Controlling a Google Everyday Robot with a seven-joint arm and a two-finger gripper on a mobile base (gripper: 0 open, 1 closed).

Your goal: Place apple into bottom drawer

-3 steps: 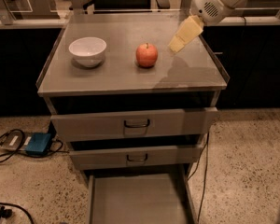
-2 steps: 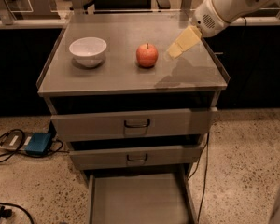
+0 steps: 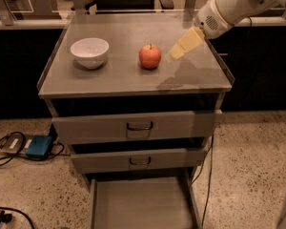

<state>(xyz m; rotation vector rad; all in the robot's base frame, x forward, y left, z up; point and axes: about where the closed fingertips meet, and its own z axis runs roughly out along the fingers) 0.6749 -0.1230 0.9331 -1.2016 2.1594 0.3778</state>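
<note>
Nearest us, the bottom drawer [image 3: 143,202] sits pulled out. On the worktop [image 3: 114,78] the apple [image 3: 150,56] stands near a white bowl [image 3: 89,51]. The gripper [image 3: 174,55] hangs just right of the apple; we cannot tell how wide it is.

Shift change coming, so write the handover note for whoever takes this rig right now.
The tool holds nothing and hovers over the cabinet top, just right of the apple, not touching it.
The apple sits upright on the cabinet top, right of the white bowl.
The bottom drawer is pulled open, visible floor bare.
Done: drawer open.
Left: grasp apple, lower it, set it in the drawer.
</note>
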